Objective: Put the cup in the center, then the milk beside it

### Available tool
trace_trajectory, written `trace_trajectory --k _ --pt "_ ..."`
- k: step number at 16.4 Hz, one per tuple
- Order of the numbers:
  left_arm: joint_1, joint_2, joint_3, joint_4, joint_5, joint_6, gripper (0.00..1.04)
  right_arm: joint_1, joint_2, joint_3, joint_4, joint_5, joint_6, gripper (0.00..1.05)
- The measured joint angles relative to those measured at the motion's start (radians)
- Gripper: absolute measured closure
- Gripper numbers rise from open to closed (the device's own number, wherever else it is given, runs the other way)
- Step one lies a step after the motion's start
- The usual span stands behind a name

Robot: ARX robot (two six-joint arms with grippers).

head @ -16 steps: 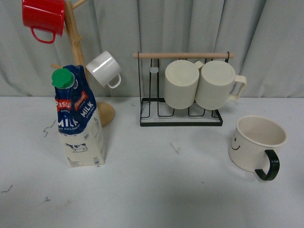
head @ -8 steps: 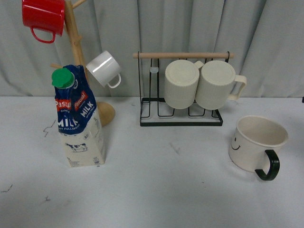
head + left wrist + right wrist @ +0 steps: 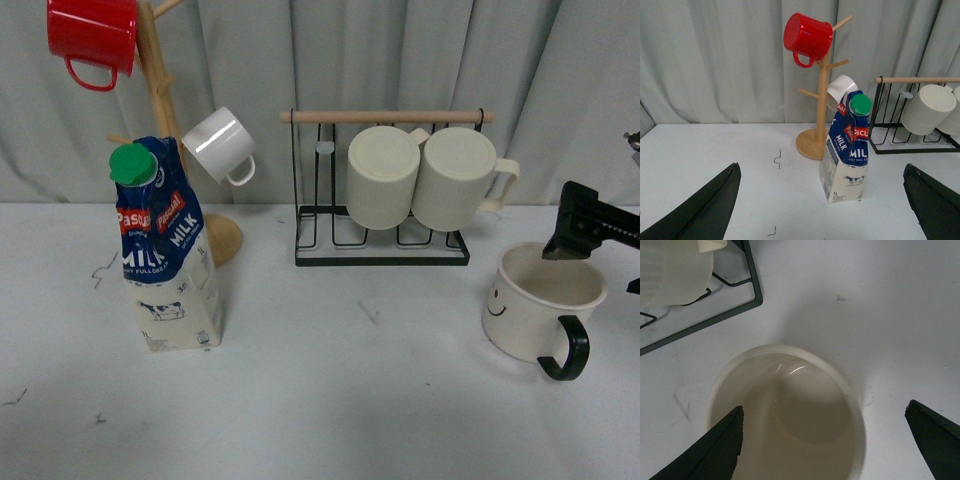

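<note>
Right gripper hangs over the cup, jaws spread wide and holding nothing, and my wrist camera looks straight down into its empty bowl. The cup sits upright on the table, far out on my right, just in front of the wire rack, black handle turned towards me, smiley facing the middle. So this is step one, the reach for the cup, with no grasp made yet. From the front, one finger tip shows over the far rim; whether it touches I cannot tell. Next I reckon I need to drop lower and close on the wall, one finger inside and one outside, keeping clear of the handle, then lift and carry it left to the open middle of the table. The milk stands upright on the left, near the wooden mug tree's base. Left gripper faces it from well back, jaws open and empty, waiting its turn
</note>
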Motion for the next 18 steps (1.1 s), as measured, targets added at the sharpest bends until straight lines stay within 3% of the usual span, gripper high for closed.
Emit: trace_trajectory --k 4,12,18 --pt "0.0 0.0 0.0 0.0 0.0 0.0 0.07 0.025 0.094 0.092 -0.068 0.032 0.031 0.09" --pt "0.0 0.0 0.0 0.0 0.0 0.0 0.07 0.032 0.126 0.153 -0.195 0.069 0.033 0.99" --pt "0.0 0.0 0.0 0.0 0.0 0.0 0.07 0.081 0.037 0.096 -0.182 0.056 0.031 1.02"
